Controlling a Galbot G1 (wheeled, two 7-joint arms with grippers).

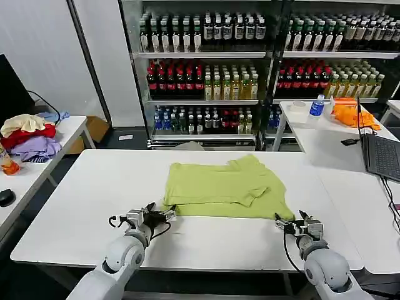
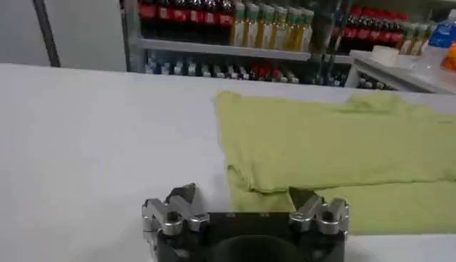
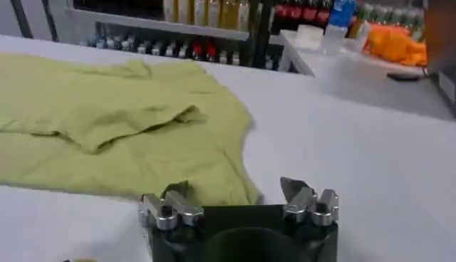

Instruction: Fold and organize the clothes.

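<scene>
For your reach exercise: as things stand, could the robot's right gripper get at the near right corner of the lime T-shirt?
Probably yes. The right gripper sits open on the white table, right at the near right corner of the lime T-shirt, with nothing between them. The left gripper waits open at the other near corner.

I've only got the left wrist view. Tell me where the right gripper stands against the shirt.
Observer: The right gripper sits at the near right corner of the T-shirt, fingers open.
Operator: Report what lies past that corner.
Observer: Bare white table, then a laptop on the adjoining table to the right.
Operator: Give me the left gripper from above.
Observer: The left gripper is open at the near left corner of the shirt's hem, low over the table.
</scene>
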